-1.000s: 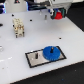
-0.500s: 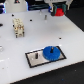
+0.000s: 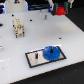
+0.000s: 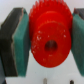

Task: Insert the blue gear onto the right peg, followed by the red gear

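The blue gear (image 3: 50, 52) lies flat on the right end of the grey black-edged plate (image 3: 33, 61), over the spot of the right peg, which sticks up through the gear's centre hole. The thinner pin (image 3: 36, 55) stands bare to its left. Far back at the exterior view's right, my gripper (image 3: 60, 7) hangs above the table, shut on the red gear (image 3: 61, 10). In the wrist view the red gear (image 4: 47, 37) fills the space between the two teal pads (image 4: 20, 45), its centre hole showing.
A small beige block-like fixture (image 3: 18, 27) stands on the white table (image 3: 70, 35) at the exterior view's left. A short dark post (image 3: 45, 16) rises near the back. Dark equipment lines the far edge.
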